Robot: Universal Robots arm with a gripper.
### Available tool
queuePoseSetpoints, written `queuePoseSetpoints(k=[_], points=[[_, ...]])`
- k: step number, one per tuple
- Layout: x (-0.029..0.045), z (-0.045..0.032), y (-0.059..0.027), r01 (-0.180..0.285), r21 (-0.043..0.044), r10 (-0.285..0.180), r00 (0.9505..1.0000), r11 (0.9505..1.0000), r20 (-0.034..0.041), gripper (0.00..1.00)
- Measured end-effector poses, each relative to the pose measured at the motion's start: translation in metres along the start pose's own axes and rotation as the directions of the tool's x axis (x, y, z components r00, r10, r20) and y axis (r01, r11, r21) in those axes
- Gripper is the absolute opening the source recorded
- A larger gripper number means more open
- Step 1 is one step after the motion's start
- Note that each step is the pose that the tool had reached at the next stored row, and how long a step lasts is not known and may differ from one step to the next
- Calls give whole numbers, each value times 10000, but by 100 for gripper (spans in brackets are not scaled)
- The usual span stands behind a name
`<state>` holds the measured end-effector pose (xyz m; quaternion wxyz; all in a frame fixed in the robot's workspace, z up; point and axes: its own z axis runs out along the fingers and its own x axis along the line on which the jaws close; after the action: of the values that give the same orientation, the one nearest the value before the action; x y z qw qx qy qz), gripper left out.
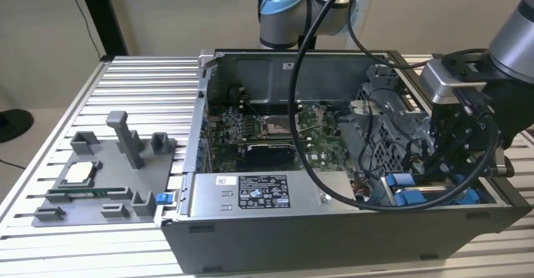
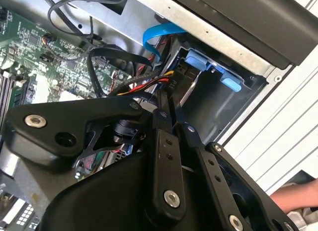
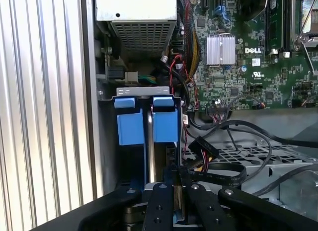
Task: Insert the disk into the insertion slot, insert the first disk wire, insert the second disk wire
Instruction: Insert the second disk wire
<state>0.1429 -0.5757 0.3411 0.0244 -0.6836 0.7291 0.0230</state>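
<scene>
Open computer case [image 1: 351, 240] on a ribbed aluminium tabletop [image 1: 142, 84]

Inside lie a green motherboard [image 1: 276, 128] and a labelled power supply [image 1: 267, 193]; beside the case, toward the exterior view's left, a grey fixture tray [image 1: 109, 184] holds what looks like a processor [image 1: 79, 173].

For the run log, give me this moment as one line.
gripper: at insertion slot | disk: standing in slot | wires: beside

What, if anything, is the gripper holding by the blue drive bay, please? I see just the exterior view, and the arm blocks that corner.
Observer: In the second wrist view the gripper has its jaws closed in front of a black connector trailing red and yellow wires.
Operator: Is the disk in?
Observer: In the first wrist view the disk shows as a silver edge between two blue tabs in the insertion slot.
Operator: Anything else?
Observer: A person's hand appears beside the case.
</scene>
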Motion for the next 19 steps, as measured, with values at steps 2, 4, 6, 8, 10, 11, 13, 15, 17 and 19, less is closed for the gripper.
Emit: queuePoseSetpoints(k=[2, 4, 6, 8, 10, 11, 13, 15, 17, 19], points=[[0, 1, 0, 0, 0, 0, 10000, 10000, 2, 0], [0, 1, 0, 1, 0, -1, 10000, 10000, 2, 0], [-1, -3, 0, 1, 0, -1, 10000, 10000, 7, 0], [-1, -5, 0, 1, 1, -1, 10000, 10000, 8, 0], [-1, -12, 0, 2, 1, -2, 10000, 10000, 6, 0], [-2, -15, 0, 2, 0, -2, 10000, 10000, 5, 0], [-2, -16, 0, 3, 0, -3, 10000, 10000, 7, 0], [-1, -17, 2, 4, 1, -4, 10000, 10000, 5, 0], [-1, -18, 8, 4, 17, -4, 10000, 10000, 4, 0], [-1, -17, 11, 7, 33, -7, 10000, 10000, 6, 0]])
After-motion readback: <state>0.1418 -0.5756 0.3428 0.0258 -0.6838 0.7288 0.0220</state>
